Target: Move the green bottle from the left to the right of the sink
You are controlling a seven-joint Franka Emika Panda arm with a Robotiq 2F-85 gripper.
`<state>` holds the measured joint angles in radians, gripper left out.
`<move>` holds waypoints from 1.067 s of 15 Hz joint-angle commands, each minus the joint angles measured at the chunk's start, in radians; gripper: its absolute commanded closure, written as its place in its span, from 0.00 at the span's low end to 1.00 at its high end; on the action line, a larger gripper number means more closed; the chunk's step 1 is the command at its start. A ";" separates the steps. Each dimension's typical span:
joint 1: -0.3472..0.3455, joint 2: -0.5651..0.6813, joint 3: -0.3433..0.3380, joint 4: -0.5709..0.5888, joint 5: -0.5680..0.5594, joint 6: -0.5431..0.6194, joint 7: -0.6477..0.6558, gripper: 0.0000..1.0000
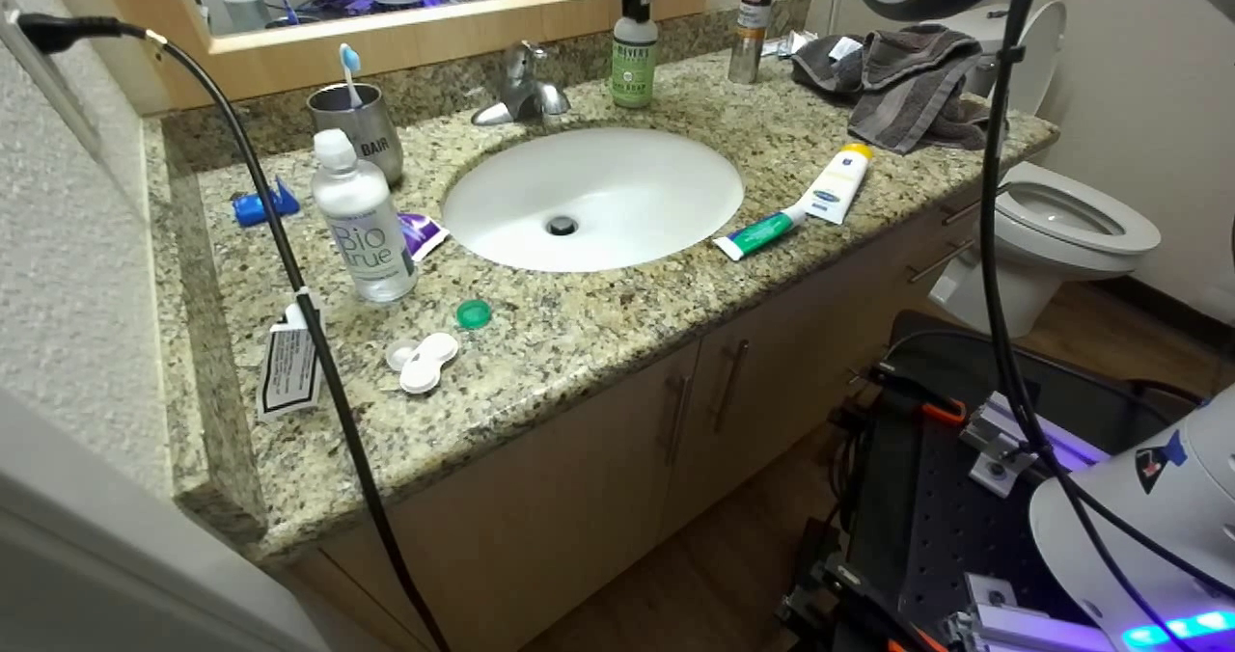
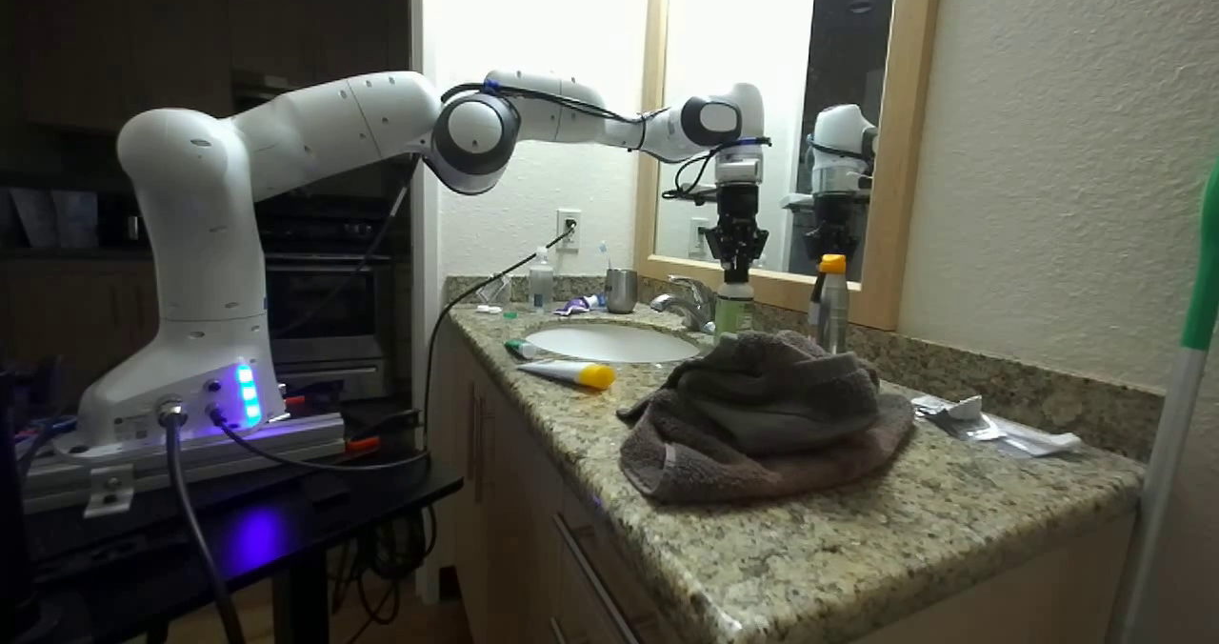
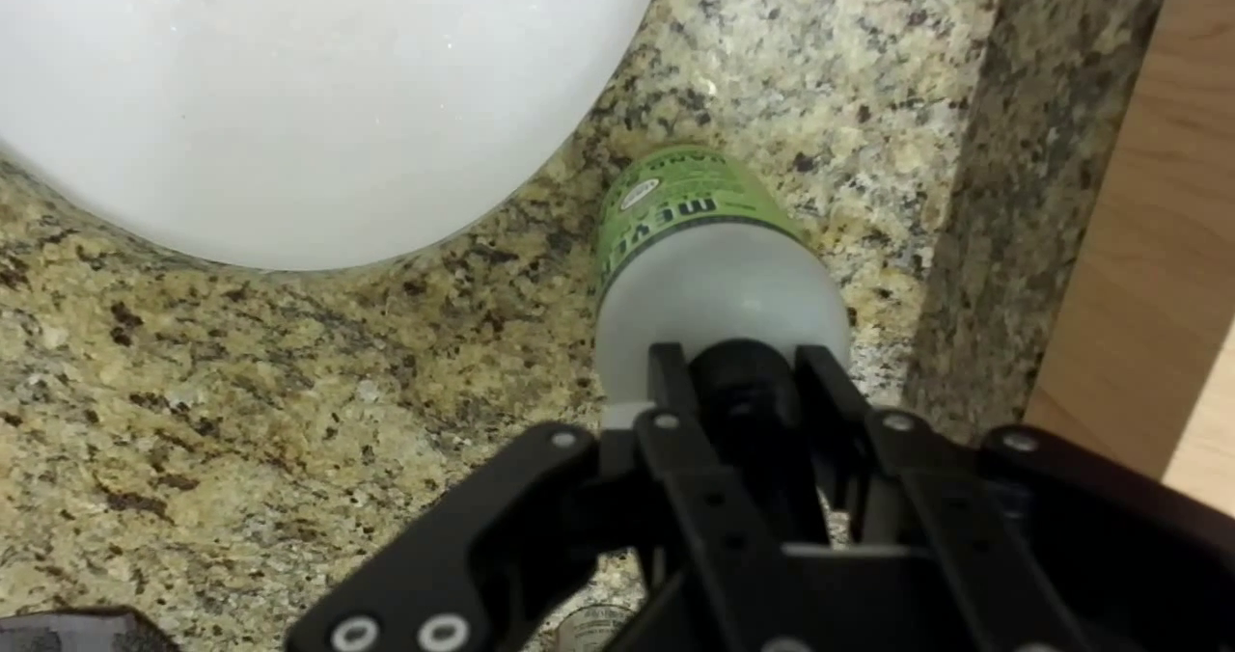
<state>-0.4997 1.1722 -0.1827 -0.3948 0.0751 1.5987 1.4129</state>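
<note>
The green bottle (image 1: 633, 66) with a whitish upper part and black pump top stands upright behind the sink's right end, just right of the faucet (image 1: 524, 93), in an exterior view. In an exterior view (image 2: 733, 312) its base is hidden by the towel. In the wrist view the bottle (image 3: 719, 276) is below the fingers. The sink (image 1: 617, 194) is the oval white basin; it also shows in the wrist view (image 3: 318, 102). My gripper (image 3: 743, 367) points down with its two fingers against both sides of the black pump neck. It also shows in both exterior views (image 1: 638, 1) (image 2: 736, 265).
A small bottle with a yellow top (image 1: 751, 30) stands right of the green bottle. A grey towel (image 1: 892, 83) lies farther right. A white tube (image 1: 837, 187) and a green tube (image 1: 762, 234) lie right of the sink. A clear bottle (image 1: 367, 218) and metal cup (image 1: 371, 131) stand left.
</note>
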 commanded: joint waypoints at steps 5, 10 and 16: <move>-0.011 -0.008 0.054 -0.011 0.049 0.061 0.005 0.09; 0.014 -0.074 0.093 0.052 0.038 0.132 -0.057 0.00; 0.039 -0.168 0.107 0.013 0.038 0.134 -0.106 0.00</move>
